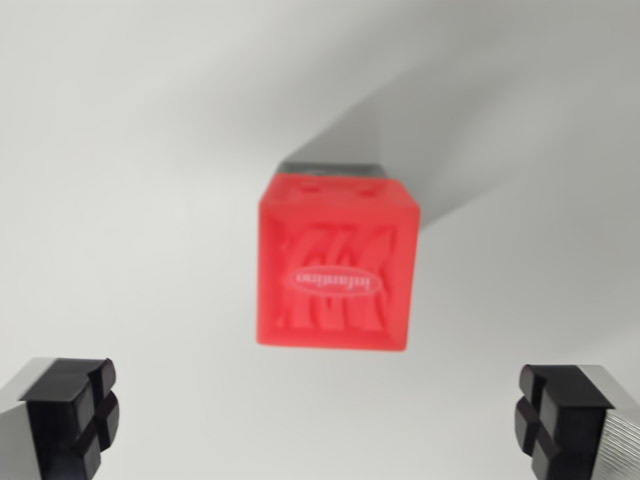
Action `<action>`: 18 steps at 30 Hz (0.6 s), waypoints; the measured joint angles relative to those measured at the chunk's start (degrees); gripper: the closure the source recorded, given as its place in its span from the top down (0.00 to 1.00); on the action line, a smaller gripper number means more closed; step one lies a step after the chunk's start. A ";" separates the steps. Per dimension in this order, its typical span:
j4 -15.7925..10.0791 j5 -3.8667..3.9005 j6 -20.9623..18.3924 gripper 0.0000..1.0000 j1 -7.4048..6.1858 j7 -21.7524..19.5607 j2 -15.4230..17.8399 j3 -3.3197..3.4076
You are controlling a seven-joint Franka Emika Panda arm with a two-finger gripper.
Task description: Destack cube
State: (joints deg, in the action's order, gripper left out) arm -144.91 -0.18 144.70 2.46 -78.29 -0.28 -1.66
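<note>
So basically the only thing standing in the way here is the red cube (337, 262), sitting mid-frame on top of a darker grey block (330, 167) that just peeks out along its far edge. Everything around that stack is bare white surface (130, 150), wide open on the wrist view's left, right and beyond it, just a soft shadow running off toward the upper right. The gripper (320, 420) has its jaws spread wide, one finger (70, 415) in the bottom left corner and the other in the bottom right, and the gap between them looks wider than the cube, with clear air on both sides. The picture's a bit blurry, so I can't judge the height above the cube.
</note>
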 joint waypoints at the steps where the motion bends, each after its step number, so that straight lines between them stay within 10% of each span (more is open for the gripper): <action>1: -0.46 0.02 0.49 1.00 -0.02 -0.55 0.04 -0.01; 18: -1.56 0.51 11.11 1.00 -0.09 -1.98 -9.32 -0.01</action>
State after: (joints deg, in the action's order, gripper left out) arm -146.47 0.32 155.81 2.37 -80.27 -9.61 -1.67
